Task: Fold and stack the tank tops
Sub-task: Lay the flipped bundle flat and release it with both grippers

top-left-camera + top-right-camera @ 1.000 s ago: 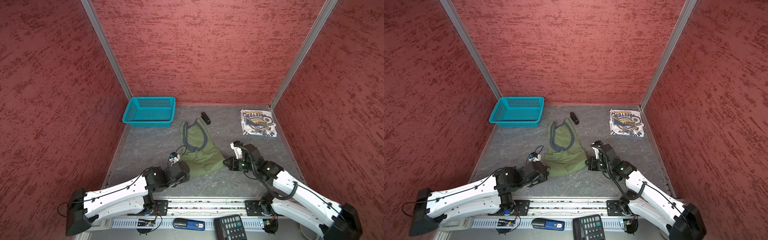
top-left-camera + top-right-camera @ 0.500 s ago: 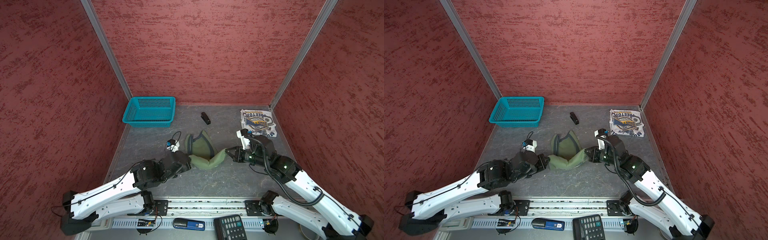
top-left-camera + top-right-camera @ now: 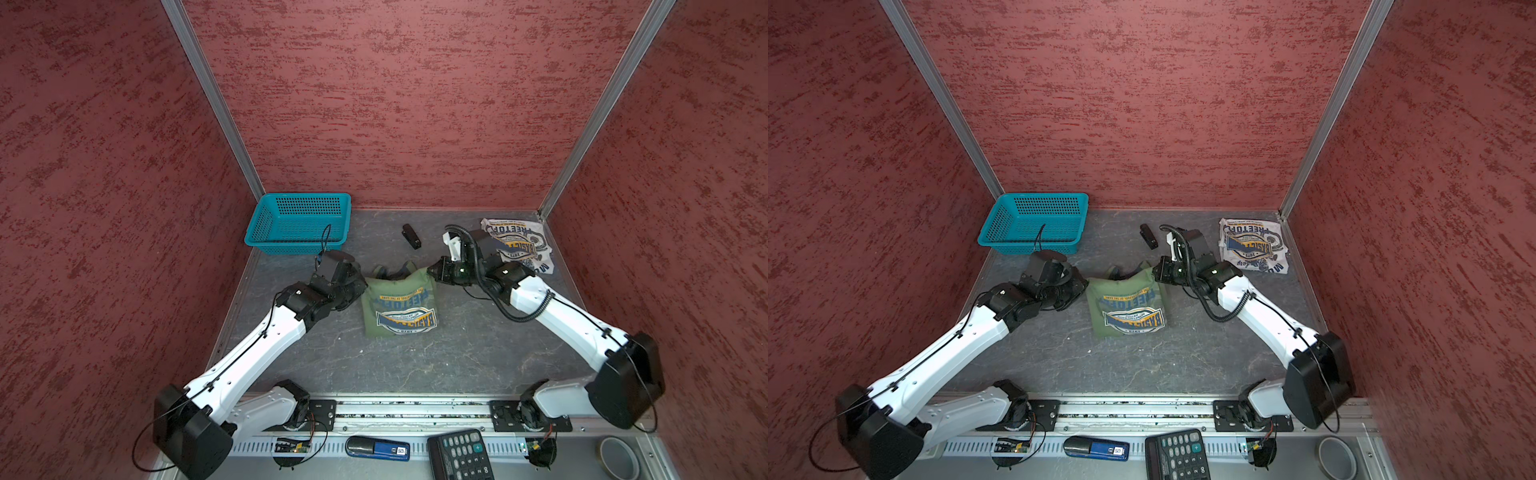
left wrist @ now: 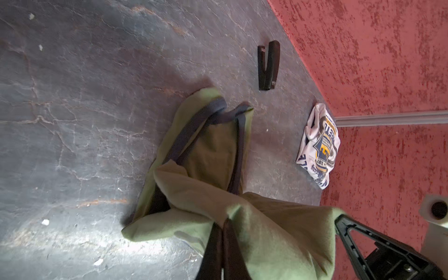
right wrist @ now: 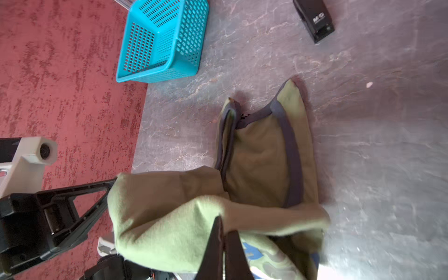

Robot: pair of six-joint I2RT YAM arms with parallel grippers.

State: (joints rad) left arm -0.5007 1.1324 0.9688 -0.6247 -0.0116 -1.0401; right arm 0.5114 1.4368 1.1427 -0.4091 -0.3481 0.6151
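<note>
My left gripper (image 3: 362,286) and right gripper (image 3: 431,272) each pinch a corner of the folded olive-green cloth tank top (image 3: 399,305).

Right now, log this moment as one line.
left gripper: shut on olive tank top | right gripper: shut on it too | emblem: up | white tank top: apart, far right corner

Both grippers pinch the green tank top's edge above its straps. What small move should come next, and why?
Probably lower the held edge onto the straps, then open both grippers. The left gripper and right gripper are shut on corners of the olive green tank top; the wrist views show that edge lifted above the straps lying on the table.
</note>
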